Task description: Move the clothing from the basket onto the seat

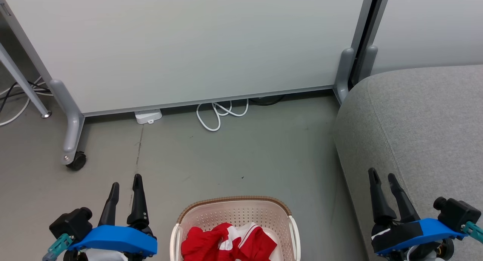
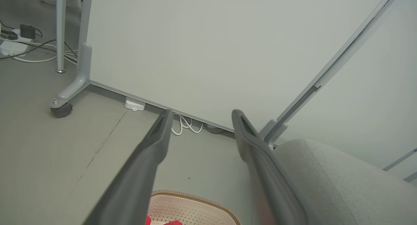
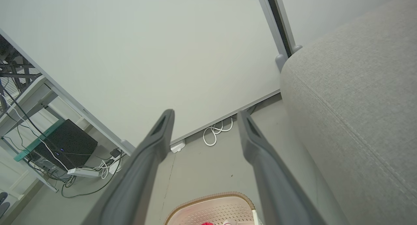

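Red-and-white clothing (image 1: pixel 230 244) is lying crumpled inside the basket (image 1: pixel 234 199), likely soft, light and floppy; pinching a raised fold atop the heap seems best. Left jaws and right jaws are hanging spread and empty, flanking the basket; the seat (image 1: pixel 415 121) is standing to the basket's right.

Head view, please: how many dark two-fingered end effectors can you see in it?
2. The left end effector sits lower left, beside the cream-white perforated basket; the right end effector sits lower right, by the grey fabric sofa.

White partition (image 1: pixel 188 45), coiled cable (image 1: pixel 220 115), caster wheel (image 1: pixel 77 161)
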{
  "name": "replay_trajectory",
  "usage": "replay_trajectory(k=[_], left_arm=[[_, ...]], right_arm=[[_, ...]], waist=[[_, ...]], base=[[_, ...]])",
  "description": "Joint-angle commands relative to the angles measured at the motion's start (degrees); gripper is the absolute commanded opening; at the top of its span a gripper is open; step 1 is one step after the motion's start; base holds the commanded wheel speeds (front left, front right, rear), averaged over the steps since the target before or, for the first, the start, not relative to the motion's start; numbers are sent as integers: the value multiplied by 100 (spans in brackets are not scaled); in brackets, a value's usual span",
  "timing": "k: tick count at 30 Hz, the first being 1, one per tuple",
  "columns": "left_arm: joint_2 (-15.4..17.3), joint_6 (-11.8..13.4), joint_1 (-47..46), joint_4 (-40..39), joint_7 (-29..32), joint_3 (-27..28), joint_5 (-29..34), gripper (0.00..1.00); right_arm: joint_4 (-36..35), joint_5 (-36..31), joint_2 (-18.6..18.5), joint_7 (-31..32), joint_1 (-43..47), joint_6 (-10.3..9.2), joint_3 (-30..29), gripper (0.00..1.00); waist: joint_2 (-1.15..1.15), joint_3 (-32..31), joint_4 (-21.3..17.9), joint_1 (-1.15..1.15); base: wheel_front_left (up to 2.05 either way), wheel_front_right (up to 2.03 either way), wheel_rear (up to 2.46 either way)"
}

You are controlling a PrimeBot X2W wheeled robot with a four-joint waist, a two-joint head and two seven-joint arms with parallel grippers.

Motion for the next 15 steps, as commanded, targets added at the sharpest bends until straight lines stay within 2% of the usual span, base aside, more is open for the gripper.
replay_trajectory(k=[1,15], left_arm=[[48,19,-138,-31,-70,-32,211,100],[43,-21,-124,16,-273,-120,914,100]], right_arm=[[-39,-214,-42,-76,-107,9,15,100],[101,-1103,-49,-274,-130,11,19,100]], waist=[[0,-2,3,0],[0,-13,9,0]], base=[[0,0,0],[0,0,0]])
